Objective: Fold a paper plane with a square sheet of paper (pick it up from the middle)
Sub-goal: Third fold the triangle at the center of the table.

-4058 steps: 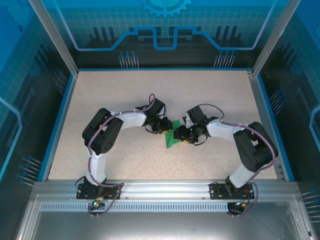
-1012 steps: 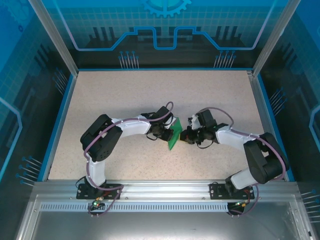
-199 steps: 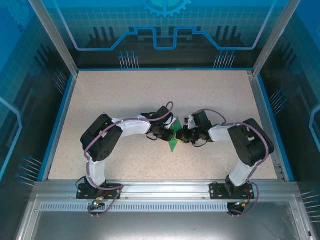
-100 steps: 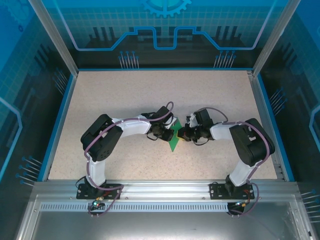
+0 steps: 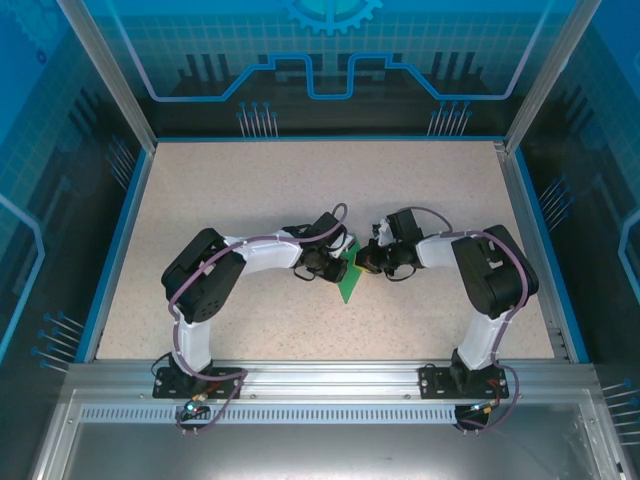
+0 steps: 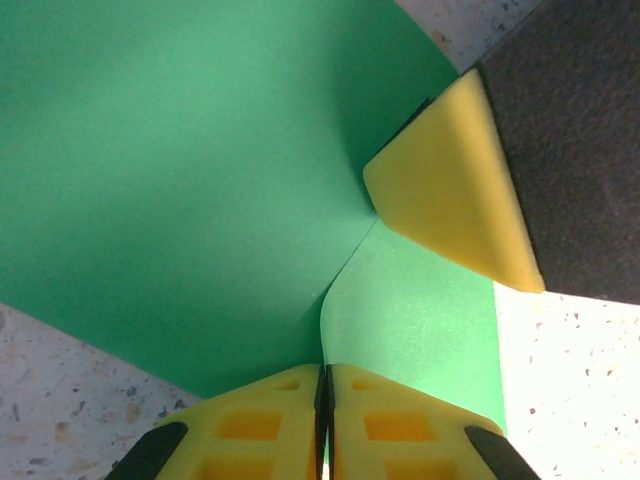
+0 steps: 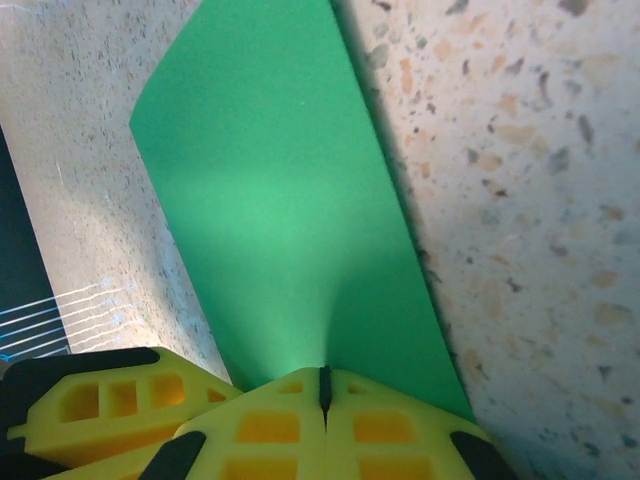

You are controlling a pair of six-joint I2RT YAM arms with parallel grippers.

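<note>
Now the right fingers [image 7: 262,428] have moved slightly closer and pinch tightly the thin bright green paper sheet [image 5: 347,280] at the middle of the speckled beige tabletop [image 5: 250,190], while the left fingers [image 6: 262,425] stay clamped on it, so a fold is probably being pressed.

The paper [image 6: 180,170] is a smooth, matt green sheet. The fingers [image 7: 270,430] are matt yellow moulded plastic. The table [image 7: 520,150] is speckled, stone-like and dull. The frame [image 5: 320,378] is brushed metal.
</note>
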